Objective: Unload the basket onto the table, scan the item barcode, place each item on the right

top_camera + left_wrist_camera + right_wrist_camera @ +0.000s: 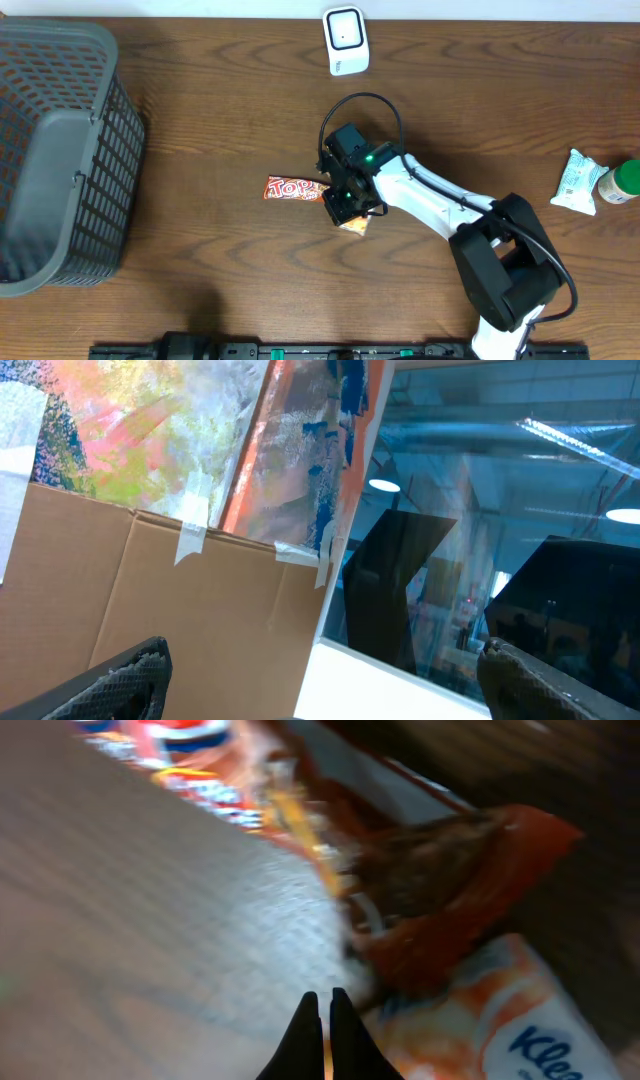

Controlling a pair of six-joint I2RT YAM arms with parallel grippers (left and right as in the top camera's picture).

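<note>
A red "Top" snack wrapper (291,188) lies on the wooden table, and a small orange Kleenex pack (354,224) lies just to its right. My right gripper (340,205) is low over the spot where the two meet. In the right wrist view the gripper (322,996) is shut, its tips at the edge of the Kleenex pack (510,1020), just below the wrapper's crumpled red end (450,890). Nothing shows between its fingers. The white scanner (346,40) stands at the far edge. My left gripper (325,665) is open wide and faces cardboard and a window.
A grey plastic basket (60,150) fills the left side of the table. At the right edge lie a white-green packet (578,182) and a green-capped bottle (620,183). The right arm reaches in from the near right corner.
</note>
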